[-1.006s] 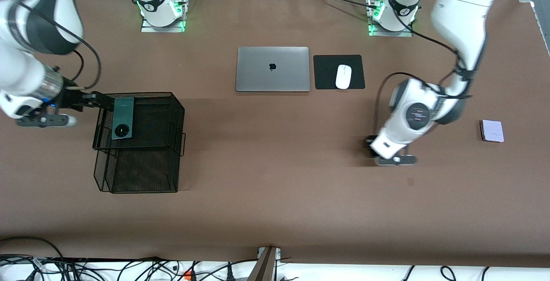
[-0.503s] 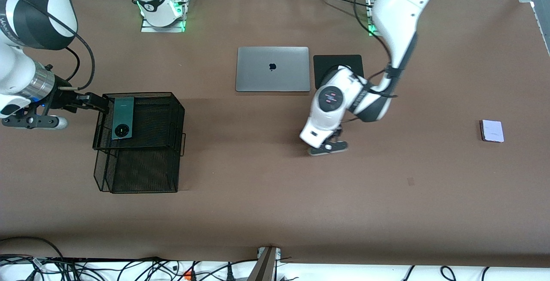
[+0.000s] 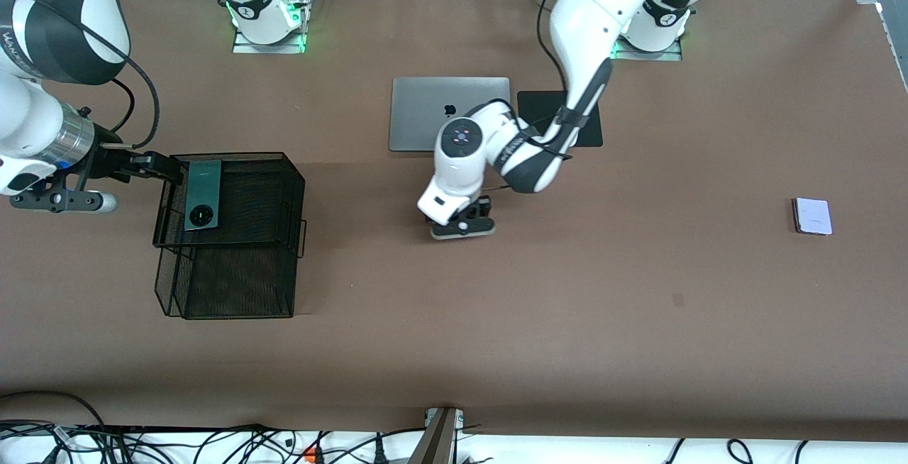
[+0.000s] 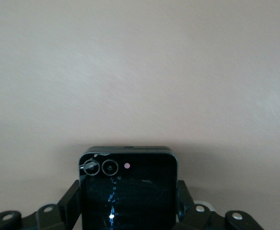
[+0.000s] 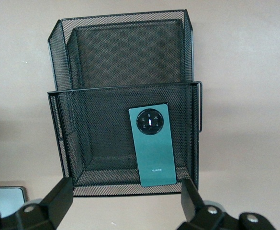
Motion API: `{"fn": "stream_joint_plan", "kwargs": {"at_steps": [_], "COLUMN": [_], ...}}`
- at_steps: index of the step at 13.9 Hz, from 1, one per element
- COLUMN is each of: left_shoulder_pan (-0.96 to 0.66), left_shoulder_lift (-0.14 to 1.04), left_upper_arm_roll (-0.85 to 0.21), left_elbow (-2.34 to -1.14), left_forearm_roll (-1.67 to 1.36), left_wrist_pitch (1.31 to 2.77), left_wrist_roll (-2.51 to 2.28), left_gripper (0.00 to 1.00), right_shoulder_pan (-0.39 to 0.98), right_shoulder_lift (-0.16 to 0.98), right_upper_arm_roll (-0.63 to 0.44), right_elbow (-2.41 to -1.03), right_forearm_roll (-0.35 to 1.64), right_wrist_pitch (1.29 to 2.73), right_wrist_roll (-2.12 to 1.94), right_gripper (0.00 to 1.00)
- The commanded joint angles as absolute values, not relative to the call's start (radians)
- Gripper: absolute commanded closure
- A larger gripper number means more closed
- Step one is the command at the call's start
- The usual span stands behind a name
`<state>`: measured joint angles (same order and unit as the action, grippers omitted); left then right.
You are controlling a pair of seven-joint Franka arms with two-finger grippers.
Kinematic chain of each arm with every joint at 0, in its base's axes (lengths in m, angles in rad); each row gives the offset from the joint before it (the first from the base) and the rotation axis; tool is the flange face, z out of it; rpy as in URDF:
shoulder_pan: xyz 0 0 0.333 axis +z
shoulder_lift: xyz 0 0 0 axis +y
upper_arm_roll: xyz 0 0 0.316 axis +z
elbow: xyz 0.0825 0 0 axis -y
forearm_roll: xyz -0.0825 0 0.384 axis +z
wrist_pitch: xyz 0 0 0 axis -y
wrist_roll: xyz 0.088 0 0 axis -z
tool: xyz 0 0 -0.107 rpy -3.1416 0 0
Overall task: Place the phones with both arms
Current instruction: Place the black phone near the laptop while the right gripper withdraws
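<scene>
Since a second ago, the left arm has swung a long way toward the right arm's end of the worktop (image 3: 638,322), and its left tool (image 3: 461,226) now hangs over the bare brown top just nearer the front camera than the grey laptop (image 3: 418,115). From the front, that arm bends down from its base and its wrist hides part of the laptop and the black mouse pad (image 3: 592,118). The right tool (image 3: 152,164) hovers high above the worktop near the black mesh basket (image 3: 234,237), pointing nearly straight down. The dark-green phone (image 3: 202,194) lies flat in the basket's upper tray, long axis running toward the front camera, camera ring at the nearer end. The pale-lilac phone (image 3: 812,216) lies flat, well apart, near the left arm's end. In the left wrist view, the left tool (image 4: 128,213) is clamped on the squarish black phone (image 4: 128,191), lenses at its outer end. In the right wrist view, the right tool (image 5: 128,206) has its fingers wide apart, and the dark-green phone (image 5: 154,146) lies free in the tray.
</scene>
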<state>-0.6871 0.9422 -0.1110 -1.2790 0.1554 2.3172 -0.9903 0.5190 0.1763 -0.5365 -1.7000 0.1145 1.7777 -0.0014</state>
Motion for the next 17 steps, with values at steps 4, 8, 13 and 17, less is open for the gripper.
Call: {"fn": "stream_joint_plan", "kwargs": {"at_steps": [4, 8, 13, 17], "left_shoulder_pan": [-0.767, -0.756, -0.58, -0.396], "left_shoulder_lift": [1.022, 0.991, 0.809, 0.645], "left_upper_arm_roll": [-0.055, -0.041, -0.055, -0.055], "left_elbow": [-1.187, -1.187, -1.29, -1.544], "left_forearm_roll": [0.167, 0.166, 0.158, 0.17], "left_wrist_pitch": [2.296, 2.284, 2.084, 2.079], "left_wrist_roll": [-1.031, -1.032, -0.912, -0.696], "left_gripper": [0.37, 0.0, 0.0, 0.0], "right_shoulder_pan": [0.523, 0.523, 0.552, 0.667], "right_shoulder_lift": [0.179, 0.178, 0.178, 0.227], "right_upper_arm_roll": [-0.54, -0.54, -0.529, -0.473], "right_elbow": [-1.681, -1.683, -1.672, -1.657], "right_forearm_roll": [0.112, 0.112, 0.12, 0.135], "right_wrist_pitch": [1.749, 1.749, 1.747, 1.759], "right_wrist_roll": [0.014, 0.014, 0.014, 0.162], "right_gripper": [0.0, 0.0, 0.0, 0.0]}}
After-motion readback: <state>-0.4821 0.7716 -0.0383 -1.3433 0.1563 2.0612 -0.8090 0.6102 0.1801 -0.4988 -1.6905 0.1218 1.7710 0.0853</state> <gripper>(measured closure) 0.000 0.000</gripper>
